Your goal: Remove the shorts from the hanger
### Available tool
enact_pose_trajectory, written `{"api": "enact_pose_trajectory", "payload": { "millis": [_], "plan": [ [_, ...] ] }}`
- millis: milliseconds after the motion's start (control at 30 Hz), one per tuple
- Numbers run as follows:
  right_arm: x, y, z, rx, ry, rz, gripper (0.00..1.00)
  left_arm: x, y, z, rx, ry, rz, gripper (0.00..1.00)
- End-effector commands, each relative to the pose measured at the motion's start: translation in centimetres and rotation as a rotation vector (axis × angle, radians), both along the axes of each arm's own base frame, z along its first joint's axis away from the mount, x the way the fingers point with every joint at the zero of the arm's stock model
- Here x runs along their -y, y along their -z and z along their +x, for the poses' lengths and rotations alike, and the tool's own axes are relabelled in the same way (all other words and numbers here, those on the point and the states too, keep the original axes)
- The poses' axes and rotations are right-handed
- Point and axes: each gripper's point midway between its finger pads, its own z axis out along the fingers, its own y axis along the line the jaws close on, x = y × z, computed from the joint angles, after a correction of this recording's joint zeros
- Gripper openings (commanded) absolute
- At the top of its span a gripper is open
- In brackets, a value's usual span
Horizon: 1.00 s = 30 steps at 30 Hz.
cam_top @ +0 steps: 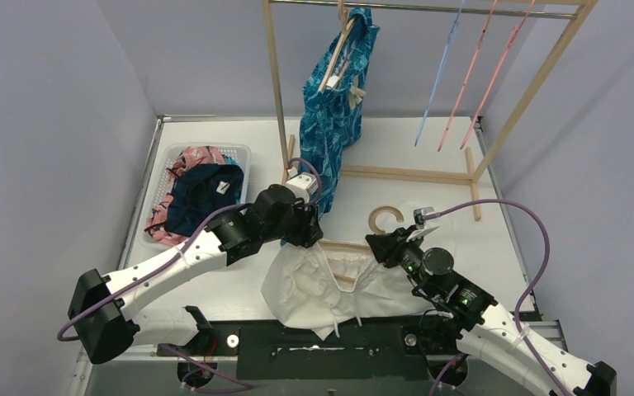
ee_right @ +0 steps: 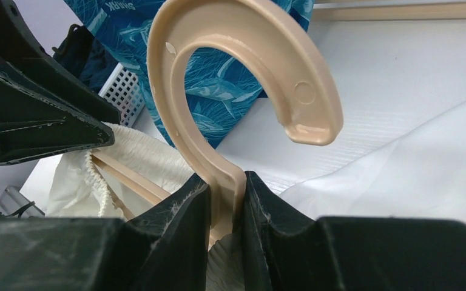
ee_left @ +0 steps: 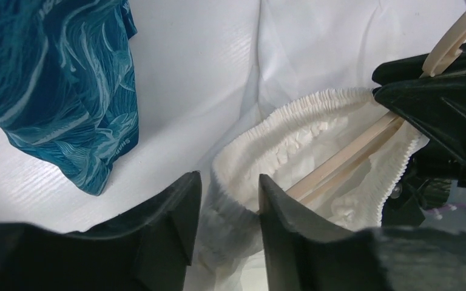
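The white fabric shorts (cam_top: pixel 314 289) are held up above the white table (cam_top: pixel 429 157) at lower centre of the overhead view. Their gathered elastic waistband is looped around the bars of a beige plastic hanger (cam_top: pixel 386 216). The left claw (ee_left: pixel 224 203) pinches a bunch of that waistband between its fingers. The right claw (ee_right: pixel 224 197) is pressed together on the hanger's neck, just under the hook. At upper centre, teal-blue patterned shorts (cam_top: pixel 334 115) hang from a wooden rack (cam_top: pixel 276 82). At left, a white mesh basket (cam_top: pixel 243 157) holds navy and pink garments (cam_top: pixel 198 194).
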Motion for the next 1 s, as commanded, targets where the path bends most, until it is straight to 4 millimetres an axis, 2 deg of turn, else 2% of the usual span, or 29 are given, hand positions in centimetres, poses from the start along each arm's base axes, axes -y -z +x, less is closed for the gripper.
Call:
{"api": "enact_pose_trajectory", "payload": {
  "millis": [0, 67, 167, 367, 500, 667, 733, 833, 900, 967],
  "plan": [
    [-0.8, -3.4, 0.1, 0.073, -0.021, 0.102, 0.05, 0.2, -1.5, 0.5, 0.006, -0.030, -0.022, 0.28],
    [-0.5, -3.5, 0.1, 0.079, -0.009, 0.099, 0.06, -0.4, -1.3, 0.7, 0.002, -0.048, 0.015, 0.12],
    [0.5, -2.9, 0.4, 0.058, 0.042, 0.073, 0.06, -0.9, -1.3, 0.7, 0.005, -0.064, 0.041, 0.00],
    [2.9, -2.8, 0.9, 0.048, 0.161, 0.049, 0.06, -1.6, -1.9, 1.0, 0.031, -0.091, 0.042, 0.00],
    [5.1, -1.8, 1.2, 0.011, 0.275, 0.013, 0.06, -2.3, -2.4, 1.3, 0.055, -0.118, 0.049, 0.00],
    [8.5, -1.6, 1.2, -0.039, 0.469, 0.059, 0.05, -4.3, -1.4, 0.9, 0.065, -0.179, 0.054, 0.00],
    [8.8, -1.9, 1.1, -0.019, 0.473, 0.086, 0.04, -4.9, -0.5, 0.6, 0.059, -0.195, 0.048, 0.00],
    [8.2, -2.4, 0.9, 0.011, 0.434, 0.147, 0.03, -4.6, -0.1, 0.1, 0.052, -0.173, 0.006, 0.00],
    [7.8, -2.4, 0.8, 0.015, 0.413, 0.185, 0.03, -3.9, -0.2, -0.2, 0.042, -0.149, -0.032, 0.20],
    [7.7, -2.1, 0.7, 0.006, 0.411, 0.209, 0.03, -3.4, -0.4, -0.5, 0.034, -0.125, -0.061, 0.33]
  ]
}}
